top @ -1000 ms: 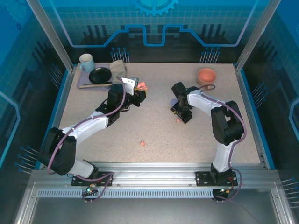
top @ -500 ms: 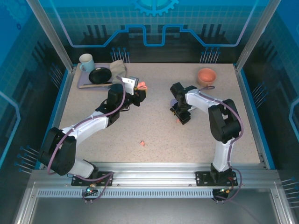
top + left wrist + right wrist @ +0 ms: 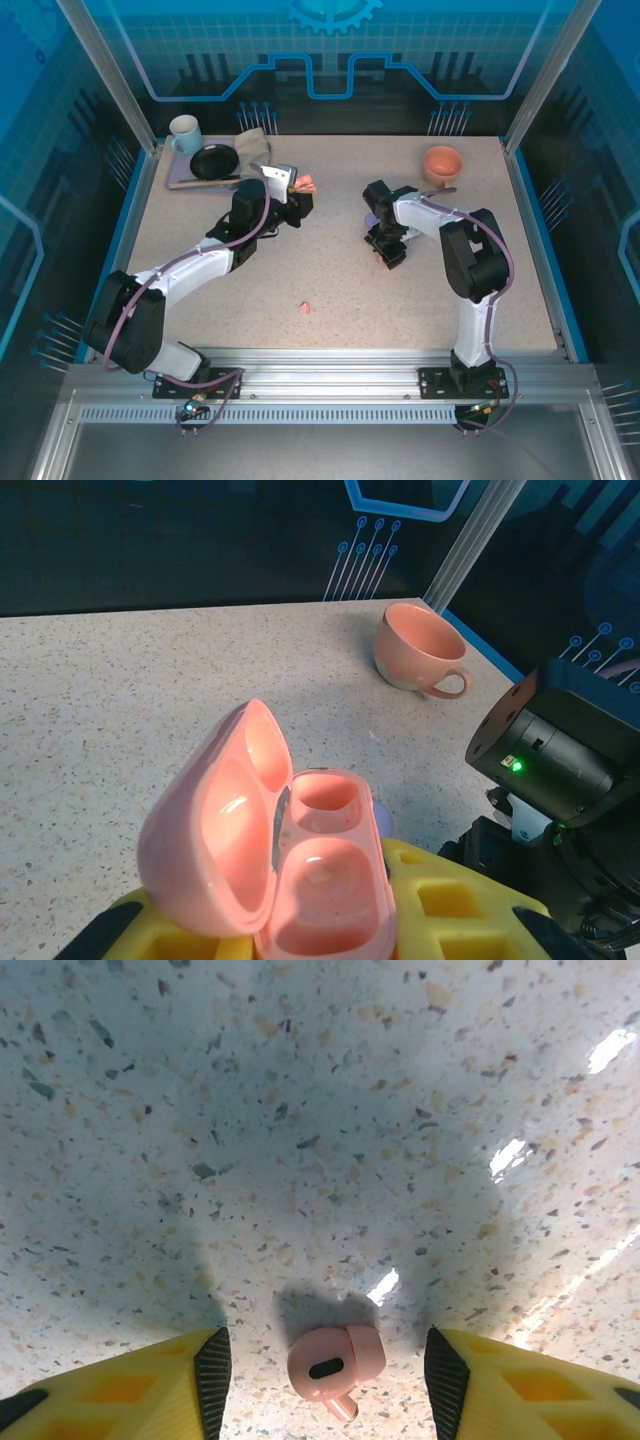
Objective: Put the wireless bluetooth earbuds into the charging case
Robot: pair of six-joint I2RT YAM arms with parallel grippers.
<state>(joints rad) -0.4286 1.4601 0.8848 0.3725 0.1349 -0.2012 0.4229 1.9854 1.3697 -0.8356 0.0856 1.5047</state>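
Note:
My left gripper point(image 3: 299, 198) is shut on a salmon-pink charging case point(image 3: 325, 880), held up off the table with its lid hinged open. Both cavities are empty, and the yellow fingers point(image 3: 455, 910) sit under and beside it. My right gripper point(image 3: 388, 252) is down at the tabletop, open. A salmon-pink earbud point(image 3: 335, 1364) lies flat between its black pads point(image 3: 213, 1380), with a gap on each side. A second pink earbud point(image 3: 303, 308) lies alone on the table nearer the front. Something pale lilac point(image 3: 379, 815) peeks out behind the case.
A pink cup point(image 3: 441, 162) stands at the back right, near the right arm. At the back left a tray point(image 3: 185, 183) carries a mug point(image 3: 184, 131), a black dish and a cloth. Blue walls edge the speckled table point(image 3: 250, 290).
My right gripper has shifted slightly left and lowered over the pink earbud, which now lies between its narrowing fingers. The left arm and case have stayed still.

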